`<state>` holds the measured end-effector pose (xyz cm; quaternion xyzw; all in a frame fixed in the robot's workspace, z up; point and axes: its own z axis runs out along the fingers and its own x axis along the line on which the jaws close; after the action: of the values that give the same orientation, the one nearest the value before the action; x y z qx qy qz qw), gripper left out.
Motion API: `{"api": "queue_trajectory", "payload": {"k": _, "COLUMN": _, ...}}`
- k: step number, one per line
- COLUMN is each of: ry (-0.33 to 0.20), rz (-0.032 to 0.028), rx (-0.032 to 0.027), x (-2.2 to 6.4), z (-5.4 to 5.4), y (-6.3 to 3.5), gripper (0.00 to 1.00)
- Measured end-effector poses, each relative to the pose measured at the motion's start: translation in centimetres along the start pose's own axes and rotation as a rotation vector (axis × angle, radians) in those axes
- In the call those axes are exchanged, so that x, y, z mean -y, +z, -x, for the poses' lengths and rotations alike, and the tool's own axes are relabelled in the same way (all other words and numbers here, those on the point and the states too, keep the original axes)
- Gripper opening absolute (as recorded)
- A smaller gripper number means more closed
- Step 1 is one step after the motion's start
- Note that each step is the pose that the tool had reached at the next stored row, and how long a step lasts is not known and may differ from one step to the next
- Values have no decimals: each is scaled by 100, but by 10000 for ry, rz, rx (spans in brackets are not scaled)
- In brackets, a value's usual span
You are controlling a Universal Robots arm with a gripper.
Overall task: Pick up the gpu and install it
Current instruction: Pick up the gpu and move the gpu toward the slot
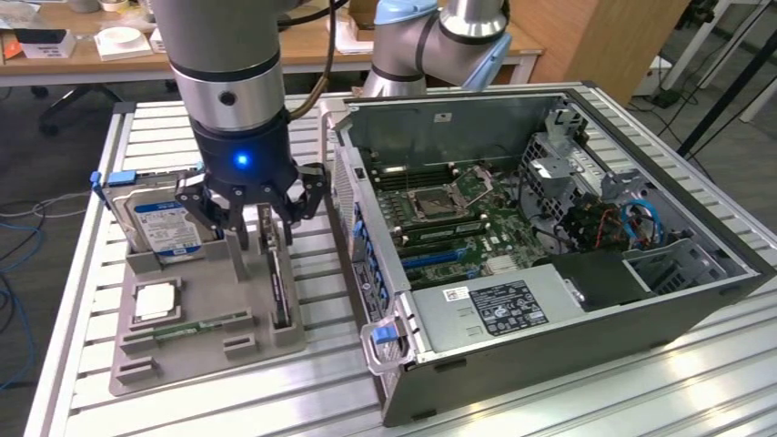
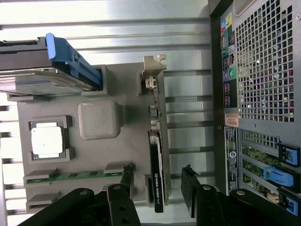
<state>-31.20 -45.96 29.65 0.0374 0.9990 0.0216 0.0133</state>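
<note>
Here, the gripper (image 1: 264,238) was held low over a gray tray (image 1: 188,367), which was laid on the slatted metal table (image 1: 680,391). Its fingers (image 2: 127,176) were spread wide apart, and nothing was gripped by them. The gpu (image 2: 156,160) was stood on its thin edge in a slot along the tray's edge closest to the computer case (image 1: 680,300). One finger was placed on each side of the card. A small gap was seen on both sides in the wrist view, so the card was not squeezed.

The card's silvery bracket (image 2: 151,75) was seen at the end nearer the hard drive (image 1: 164,223). The hard drive was stood up in the tray's corner on the side away from the case. A square silver chip (image 1: 156,300) was laid flat near the tray's outer edge, and a thin green memory stick (image 1: 195,326) was set in a slot just beside it. The case was laid on its side with its cover off, and the green board (image 1: 449,214) inside was left open to view.
</note>
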Motion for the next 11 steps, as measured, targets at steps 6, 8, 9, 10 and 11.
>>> {"api": "queue_trajectory", "payload": {"k": 6, "ry": 0, "rz": 0, "rx": 2, "x": 2, "z": -1, "y": 43, "gripper": 53}}
{"api": "queue_trajectory", "payload": {"k": 8, "ry": 0, "rz": 0, "rx": 3, "x": 3, "z": -1, "y": 60, "gripper": 53}}
{"api": "queue_trajectory", "payload": {"k": 9, "ry": 0, "rz": 1, "rx": 4, "x": 3, "z": -2, "y": 68, "gripper": 53}}
{"api": "queue_trajectory", "payload": {"k": 10, "ry": 0, "rz": 1, "rx": 5, "x": 4, "z": -2, "y": 75, "gripper": 53}}
{"api": "queue_trajectory", "payload": {"k": 11, "ry": 0, "rz": 1, "rx": 6, "x": 4, "z": -2, "y": 83, "gripper": 53}}
